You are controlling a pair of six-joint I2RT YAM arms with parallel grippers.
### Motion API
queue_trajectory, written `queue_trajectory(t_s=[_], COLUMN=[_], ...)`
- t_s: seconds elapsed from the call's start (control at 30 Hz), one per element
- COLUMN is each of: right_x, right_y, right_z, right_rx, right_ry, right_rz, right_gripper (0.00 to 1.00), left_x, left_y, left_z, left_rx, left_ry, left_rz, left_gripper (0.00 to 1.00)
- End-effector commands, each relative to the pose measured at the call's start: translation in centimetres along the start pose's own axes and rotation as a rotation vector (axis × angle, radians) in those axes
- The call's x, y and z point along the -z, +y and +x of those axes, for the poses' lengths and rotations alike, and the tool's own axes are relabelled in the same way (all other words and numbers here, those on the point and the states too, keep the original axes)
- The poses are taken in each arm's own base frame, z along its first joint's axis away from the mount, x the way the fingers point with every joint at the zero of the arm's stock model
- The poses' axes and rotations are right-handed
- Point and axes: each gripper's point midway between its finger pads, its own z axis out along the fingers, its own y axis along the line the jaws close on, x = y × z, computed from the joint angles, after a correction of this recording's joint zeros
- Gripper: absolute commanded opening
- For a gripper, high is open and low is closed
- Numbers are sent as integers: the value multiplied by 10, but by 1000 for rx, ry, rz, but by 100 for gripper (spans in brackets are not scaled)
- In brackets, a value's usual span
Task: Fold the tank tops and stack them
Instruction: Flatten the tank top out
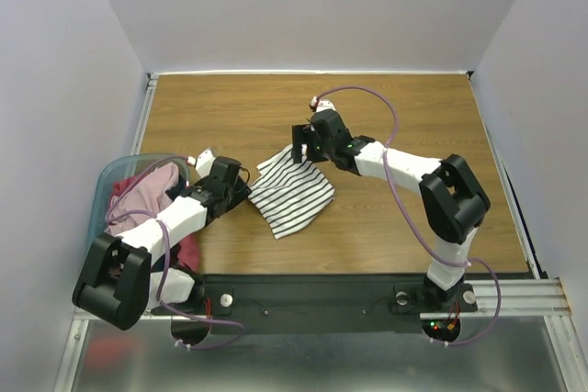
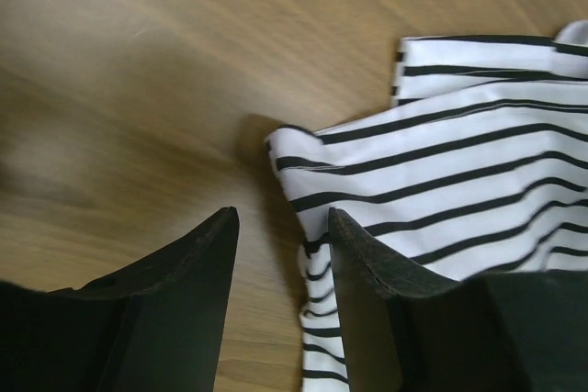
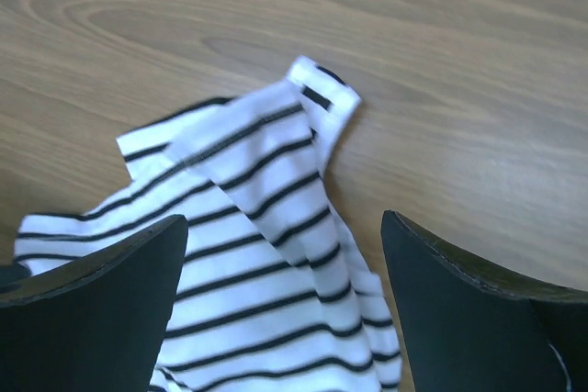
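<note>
Striped tank top (image 1: pixel 294 192) lay rumpled at middle of table (image 1: pixel 413 117), nearer front edge. Left gripper (image 1: pixel 241 183) at its left hem, jaws apart, empty. Right gripper (image 1: pixel 303 149) over its far corner, jaws wide, empty. Risk: pinch catching doubled layers or only strap, so fold bunches. Room toward far and right edges; tub (image 1: pixel 103 192) crowded left edge.

No writing, brand, number or sign can be read in any view. A small black mark (image 3: pixel 315 96) on the striped tank top (image 3: pixel 248 273), ahead of the right gripper (image 3: pixel 285 218), is too blurred to make out.
</note>
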Motion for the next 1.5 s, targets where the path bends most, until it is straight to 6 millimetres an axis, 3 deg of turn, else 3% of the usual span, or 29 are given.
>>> queue_trajectory(t_s=[0.0,0.1,0.13,0.27,0.3,0.37,0.4,0.47,0.5,0.53,0.57,0.6,0.67,0.73,0.8,0.83,0.9,1.0,1.1,1.13,1.3,1.43,1.47], right_x=[-17,-29,-39,-53,-54,-56,-56,-55,-51,-48,-40,-35,-24,-1,16,36,58,102,142,154,223,257,277], right_y=[37,44,45,43,41,38,36,34,34,32,31,32,27,27,24,25,25,22,23,24,25,27,29], right_z=[-28,-32,-21,-16,-17,-21,-24,-29,-36,-38,-48,-54,-67,-90,-108,-125,-143,-177,-204,-212,-243,-250,-255], right_rx=[31,23,26,6,0,-7,-9,-15,-19,-23,-29,-34,-39,-46,-51,-62,-72,-84,-95,-94,-103,-88,-86], right_ry=[-56,-52,-24,-12,-16,-31,-43,-57,-77,-83,-112,-125,-166,-228,-280,-332,-383,-490,-575,-602,-726,-775,-806], right_rz=[-134,-149,-157,-134,-124,-99,-85,-71,-59,-50,-37,-41,-13,-9,12,13,10,14,0,-8,-61,-102,-134], right_gripper=[92,92,91,89,88,82,73,60,50,29,20,14,1,0,0,0,0,0,0,0,0,0,1], left_x=[2,-2,-5,-11,-12,-15,-17,-18,-18,-18,-13,-13,0,19,31,47,63,108,135,155,215,263,286], left_y=[1,-1,0,-11,-13,-18,-20,-27,-34,-34,-45,-42,-57,-75,-82,-97,-105,-130,-142,-154,-179,-197,-204], left_z=[-6,-3,0,-2,-3,-6,-9,-11,-16,-18,-28,-27,-49,-71,-85,-102,-114,-149,-168,-181,-203,-209,-209], left_rx=[83,85,81,79,77,68,56,43,37,26,20,7,-12,-26,-66,-65,-86,-117,-133,-133,-166,-214,-231], left_ry=[-45,-35,-25,-26,-26,-29,-32,-26,-28,-23,-42,-39,-97,-147,-174,-210,-233,-327,-376,-411,-485,-548,-571], left_rz=[18,32,27,65,71,83,84,105,115,109,132,121,149,192,191,230,243,327,366,408,558,717,796], left_gripper=[57,57,57,56,54,39,30,21,0,0,0,0,0,0,0,0,0,0,0,0,0,0,0])
